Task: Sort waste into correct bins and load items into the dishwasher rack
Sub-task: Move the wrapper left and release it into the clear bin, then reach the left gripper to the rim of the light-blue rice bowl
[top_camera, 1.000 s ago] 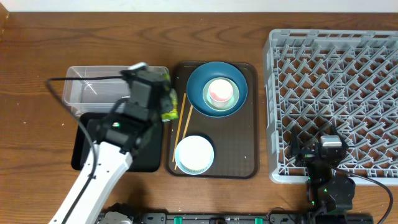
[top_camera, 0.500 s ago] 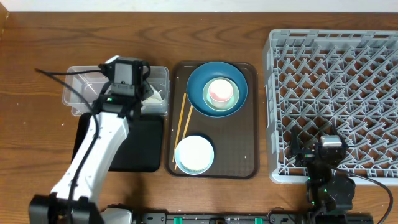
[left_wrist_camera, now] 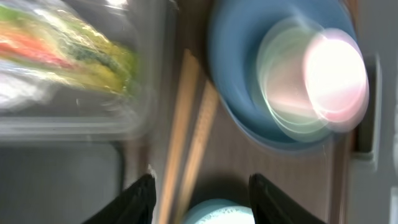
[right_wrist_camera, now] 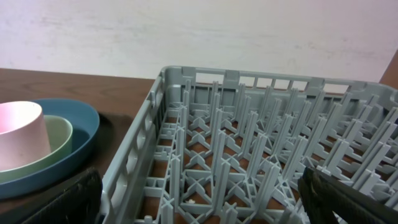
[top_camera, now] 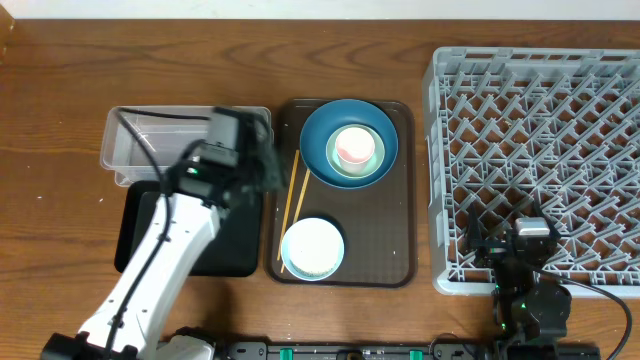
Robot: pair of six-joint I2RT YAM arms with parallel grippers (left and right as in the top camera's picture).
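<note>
Taking the small light blue bowl as the likely next pick. Seeing the wooden chopsticks beside it, lying side by side on the brown serving tray [top_camera: 380,250], just inside its left rim, running lengthwise from near to far and leaning slightly right at the far end. Sitting just left of the large dark blue bowl [top_camera: 318,135] and reaching down beside the small light blue bowl [top_camera: 312,248].

Finding the left gripper [left_wrist_camera: 200,186] blurred, hovering just left of them by the clear plastic tub [top_camera: 140,140], fingers apart and gripping nothing. Seeing, from its wrist, the sticks running across the closing line, nearer one fingertip than the other; probably needing a shift right and nearer, and a descent, to reach the small bowl.

Noting the yellow-green snack wrapper [left_wrist_camera: 74,46] lying inside the tub.

Leaving the right gripper [right_wrist_camera: 202,202] out: spread wide, empty, waiting at the near edge of the grey dishwasher rack [top_camera: 540,120], well apart from the chopsticks.
</note>
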